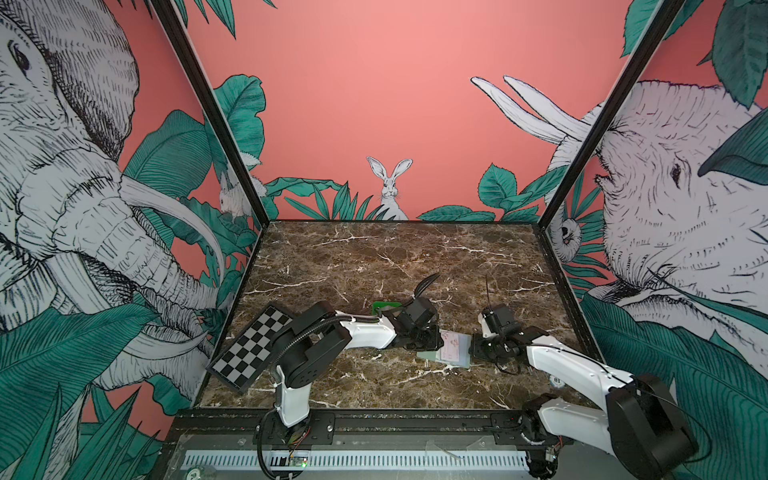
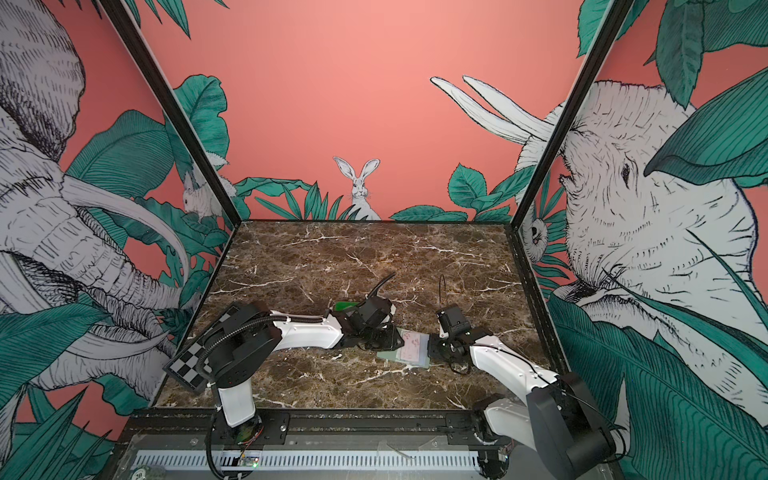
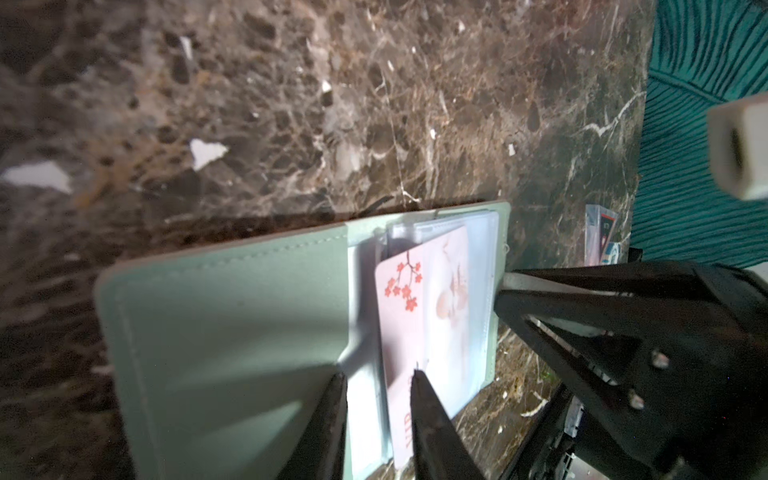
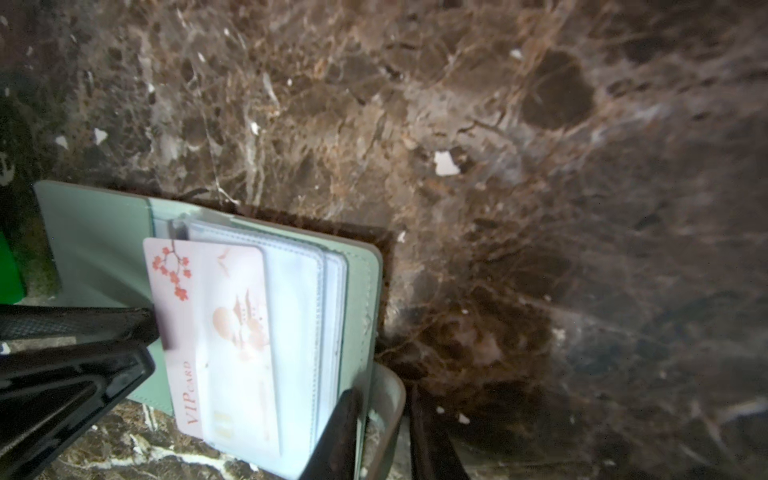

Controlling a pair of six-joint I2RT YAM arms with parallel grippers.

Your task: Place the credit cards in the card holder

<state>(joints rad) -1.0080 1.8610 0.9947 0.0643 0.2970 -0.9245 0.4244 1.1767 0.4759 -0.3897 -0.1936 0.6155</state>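
Note:
The pale sage-green card holder [image 1: 428, 356] [image 2: 384, 356] lies open on the marble between my two grippers. Its inside faces up. One pink VIP credit card [image 3: 401, 324] [image 4: 187, 324] sits partly inside a clear sleeve [image 4: 299, 316], one long edge still outside. My left gripper [image 3: 376, 378] [image 1: 438, 338] is open, one fingertip [image 3: 417, 380] on the card, the other over the bare flap by the spine. My right gripper [image 4: 382, 401] [image 1: 472, 349] is closing on the holder's far cover edge and snap strap [image 4: 392, 399].
A bright green tray [image 1: 384, 308] [image 4: 8, 270] stands just behind the left wrist, mostly hidden by it. A checkerboard plate [image 1: 253, 345] leans at the left wall. A small round tag [image 1: 557, 380] lies by the right arm. A small clear packet [image 3: 602, 237] lies near the table's edge.

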